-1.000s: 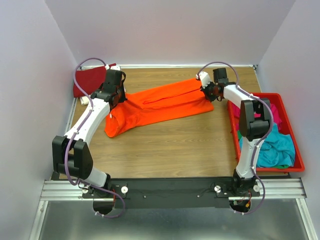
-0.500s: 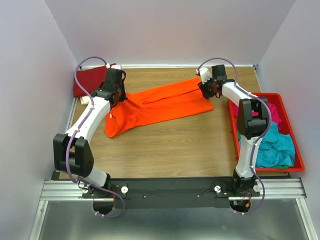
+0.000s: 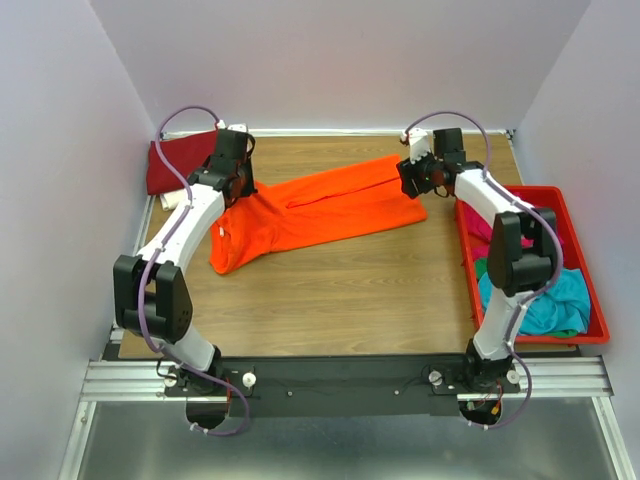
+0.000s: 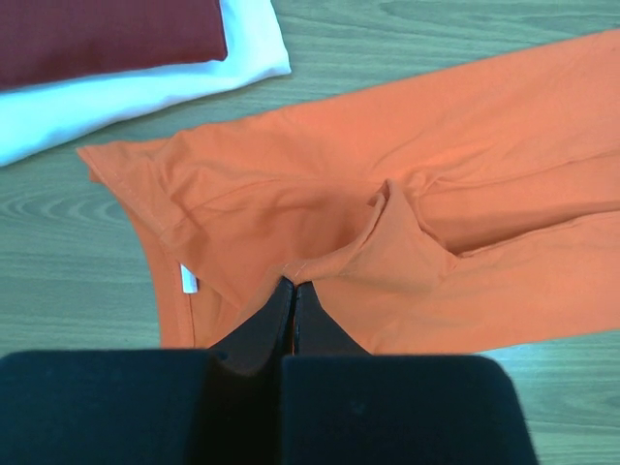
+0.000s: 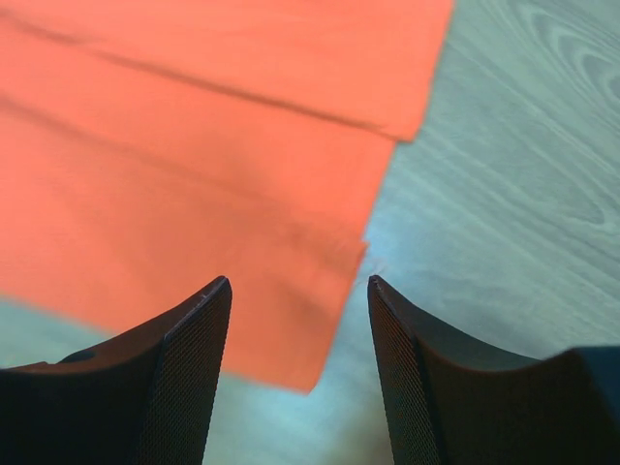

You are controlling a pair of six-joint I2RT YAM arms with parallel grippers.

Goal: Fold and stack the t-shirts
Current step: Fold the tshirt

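A red plastic tray [image 3: 550, 192] sits at the wooden table's [image 3: 340, 285] right edge; pale walls [image 3: 330, 60] enclose it; seemingly a metal rail [image 3: 110, 380] fronts it.

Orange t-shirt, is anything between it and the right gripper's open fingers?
Nothing visible. The right gripper hangs open directly over a corner of the orange t-shirt, with only bare table beside that edge.

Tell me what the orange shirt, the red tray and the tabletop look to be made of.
The orange shirt: soft matte knit cloth, likely cotton; it puckers below the left tool. The red tray: rigid smooth plastic, judging by its straight moulded rim. The tabletop: smooth wood grain, perhaps laminate.
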